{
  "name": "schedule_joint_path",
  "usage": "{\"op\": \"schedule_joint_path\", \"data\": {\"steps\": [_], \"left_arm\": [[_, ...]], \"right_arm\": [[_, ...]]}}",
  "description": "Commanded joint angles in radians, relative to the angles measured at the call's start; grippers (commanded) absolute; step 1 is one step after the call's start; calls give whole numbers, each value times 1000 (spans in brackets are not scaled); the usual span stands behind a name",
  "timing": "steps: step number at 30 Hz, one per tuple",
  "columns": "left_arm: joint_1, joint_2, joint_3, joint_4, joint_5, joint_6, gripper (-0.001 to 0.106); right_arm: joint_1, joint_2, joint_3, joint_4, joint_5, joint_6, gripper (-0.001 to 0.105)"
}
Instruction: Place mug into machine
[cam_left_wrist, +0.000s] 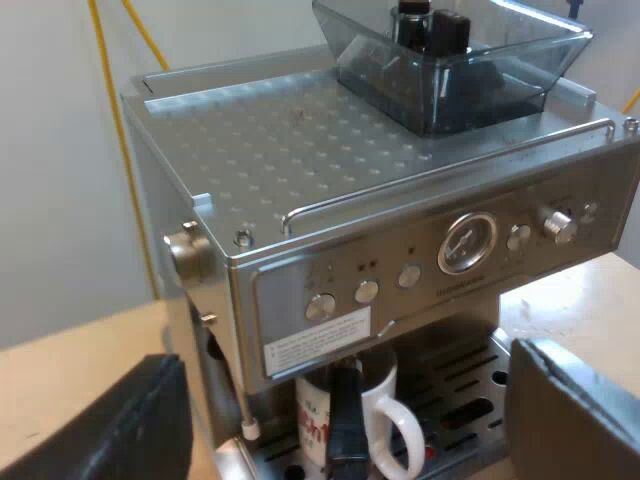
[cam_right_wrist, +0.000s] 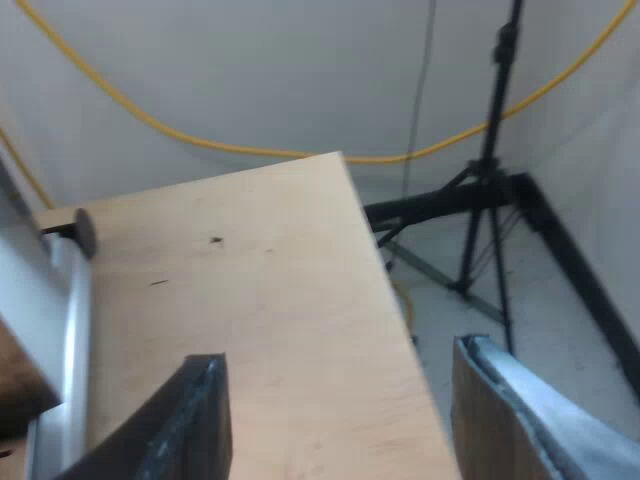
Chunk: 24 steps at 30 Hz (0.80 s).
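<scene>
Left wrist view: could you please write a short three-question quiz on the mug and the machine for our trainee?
1. True or false: the mug stands on the drip tray under the front of the espresso machine.
2. Choose one: the left hand is A) open, holding nothing; B) shut on the mug; C) shut on a tamper.
3. Fill in the missing word: the right hand, fingers apart, hangs over the bare wooden ____.

Key: 1 true; 2 A; 3 table.
</scene>
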Motion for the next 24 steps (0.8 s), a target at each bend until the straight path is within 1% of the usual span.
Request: {"op": "schedule_joint_path", "data": {"steps": [1,2,3,6,7,10,15,19,24], "left_arm": [[4,-39,-6,16,-46,8,66],[4,-58,-6,24,-71,8,66],[4,-83,-6,36,-111,8,66],[4,-131,-4,60,-166,8,66],[4,-141,-2,62,-174,8,66],[4,-188,20,62,-174,8,66],[4,-310,112,63,-167,4,66],[4,-394,177,76,-164,-20,66],[4,-491,225,178,-163,-18,66]], "right_arm": [[-6,-43,-11,9,-9,-40,51],[-6,-61,-9,13,-9,-40,51],[-6,-90,-2,17,-9,-40,51],[-6,-155,25,16,-9,-40,51],[-6,-169,30,16,-9,-40,51],[-6,-244,76,19,-9,-40,51],[-6,-383,173,30,-9,-40,51],[-6,-479,238,31,-9,-40,51],[-6,-599,296,31,-9,-38,51]]}}
